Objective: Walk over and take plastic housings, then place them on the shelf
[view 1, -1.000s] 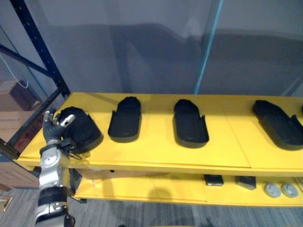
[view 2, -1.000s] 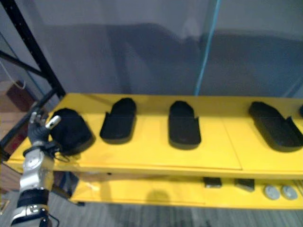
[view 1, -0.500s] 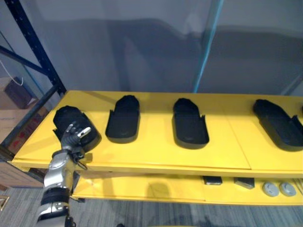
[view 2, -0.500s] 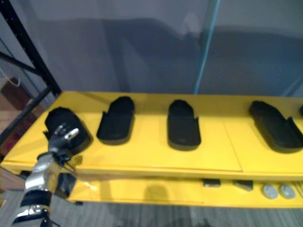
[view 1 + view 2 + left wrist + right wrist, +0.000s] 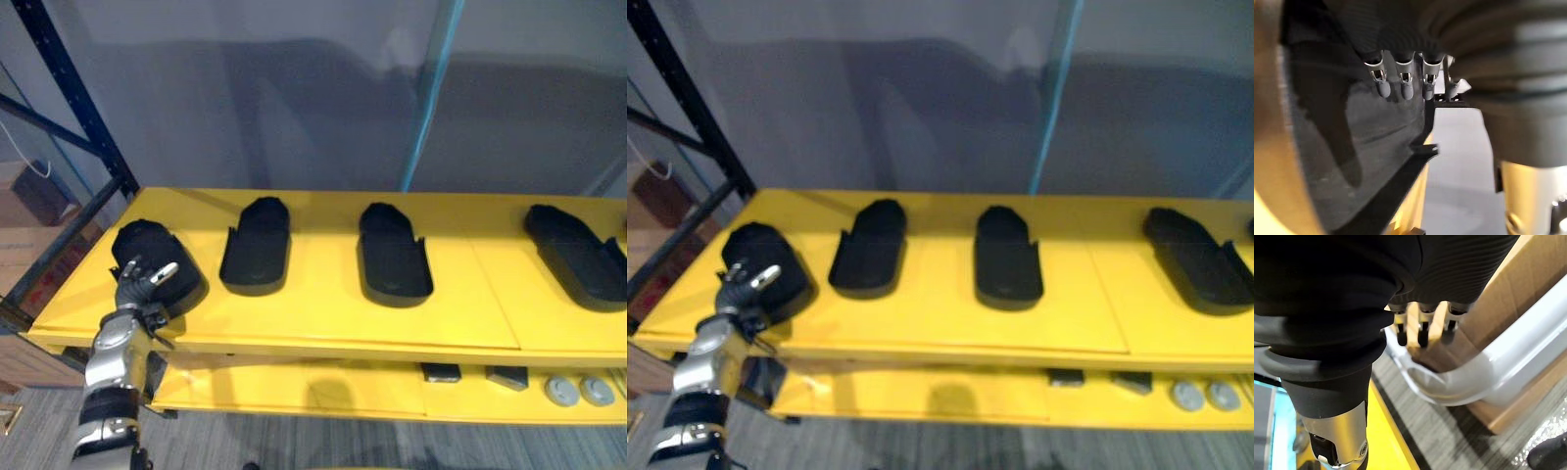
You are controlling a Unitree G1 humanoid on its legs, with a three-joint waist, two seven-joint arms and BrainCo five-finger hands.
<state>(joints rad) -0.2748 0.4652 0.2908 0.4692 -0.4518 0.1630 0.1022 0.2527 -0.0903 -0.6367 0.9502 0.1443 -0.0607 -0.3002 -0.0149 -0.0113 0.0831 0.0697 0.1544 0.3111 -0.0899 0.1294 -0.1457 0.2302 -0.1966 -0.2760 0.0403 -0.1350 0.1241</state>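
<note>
Several black plastic housings lie in a row on the yellow shelf (image 5: 323, 318): the leftmost housing (image 5: 155, 257), a second (image 5: 257, 247), a third (image 5: 394, 257) and one at the far right (image 5: 576, 257). My left hand (image 5: 138, 286) is at the near end of the leftmost housing, its fingers spread and relaxed, holding nothing. In the left wrist view those fingers (image 5: 1403, 87) reach straight out over the dark housing (image 5: 1376, 147); I cannot tell whether they touch it. My right hand (image 5: 1420, 330) hangs low beside the shelf with loose fingers and nothing in it.
A dark blue rack upright (image 5: 73, 98) and brace stand at the shelf's left end. The lower yellow shelf (image 5: 294, 392) carries small dark blocks (image 5: 443, 372) and round grey parts (image 5: 573, 392). A cardboard box (image 5: 1518, 298) and a pale curved rail (image 5: 1484, 372) are near my right hand.
My left hand has come off the left side of the leftmost housing and dropped back to its near end. The housing stays on the shelf. The view shifted slightly.
</note>
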